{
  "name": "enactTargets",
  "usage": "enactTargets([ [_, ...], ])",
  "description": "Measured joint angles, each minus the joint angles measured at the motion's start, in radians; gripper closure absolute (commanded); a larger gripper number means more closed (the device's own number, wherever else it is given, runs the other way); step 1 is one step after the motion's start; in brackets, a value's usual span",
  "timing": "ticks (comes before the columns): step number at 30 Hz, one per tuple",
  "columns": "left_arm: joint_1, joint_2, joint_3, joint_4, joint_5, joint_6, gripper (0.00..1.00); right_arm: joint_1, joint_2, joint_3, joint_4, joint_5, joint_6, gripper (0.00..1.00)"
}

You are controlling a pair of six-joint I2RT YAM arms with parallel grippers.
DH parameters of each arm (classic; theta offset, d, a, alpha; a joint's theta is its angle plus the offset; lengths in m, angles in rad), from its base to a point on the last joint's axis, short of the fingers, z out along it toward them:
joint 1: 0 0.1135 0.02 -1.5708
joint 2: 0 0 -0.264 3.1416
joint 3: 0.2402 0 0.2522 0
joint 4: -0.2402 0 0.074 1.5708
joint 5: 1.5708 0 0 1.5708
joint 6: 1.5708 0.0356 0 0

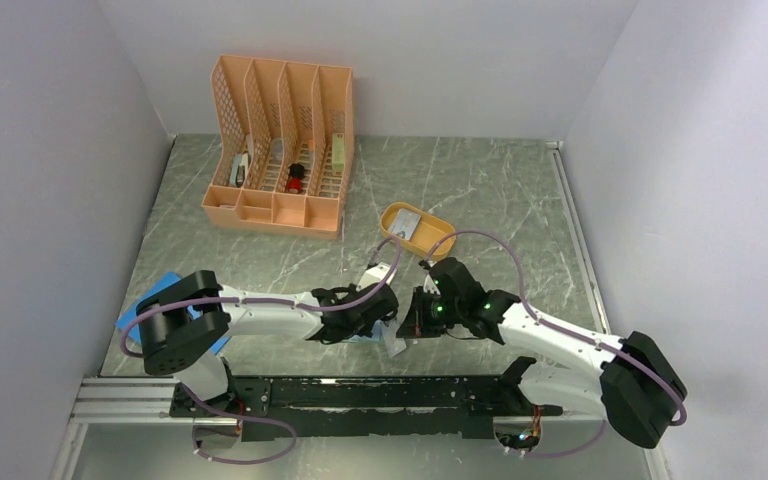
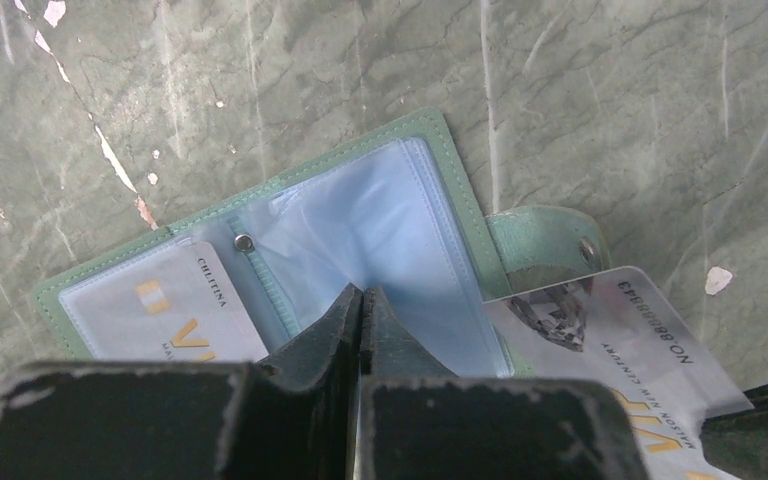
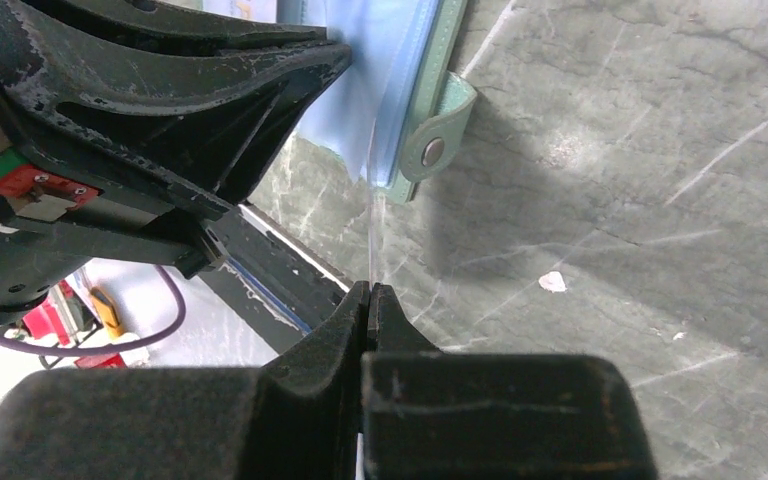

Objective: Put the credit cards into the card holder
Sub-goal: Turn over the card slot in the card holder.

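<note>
Both grippers are closed. The left gripper (image 2: pixel 362 296) pinches the clear pocket of the open card holder (image 2: pixel 360 210); the right gripper (image 3: pixel 368 292) holds a credit card (image 2: pixel 620 350) at its tab side.

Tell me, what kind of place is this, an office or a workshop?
Probably a robotics test cell dressed like a desk: a left arm and right arm bolted at the edge of a marbled table, white walls close around, and an orange desk organizer.
</note>
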Motion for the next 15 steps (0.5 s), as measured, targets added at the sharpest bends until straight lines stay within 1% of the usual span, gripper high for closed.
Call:
enactTargets([
  [7, 0.0, -0.005, -0.011, 0.012, -0.006, -0.007, 0.95, 0.001, 0.019, 0.0, 0.032, -0.031, 0.006, 1.0],
  [15, 0.0, -0.009, -0.016, 0.019, -0.008, -0.014, 0.95, 0.003, 0.035, 0.0, 0.033, -0.021, 0.029, 1.0],
])
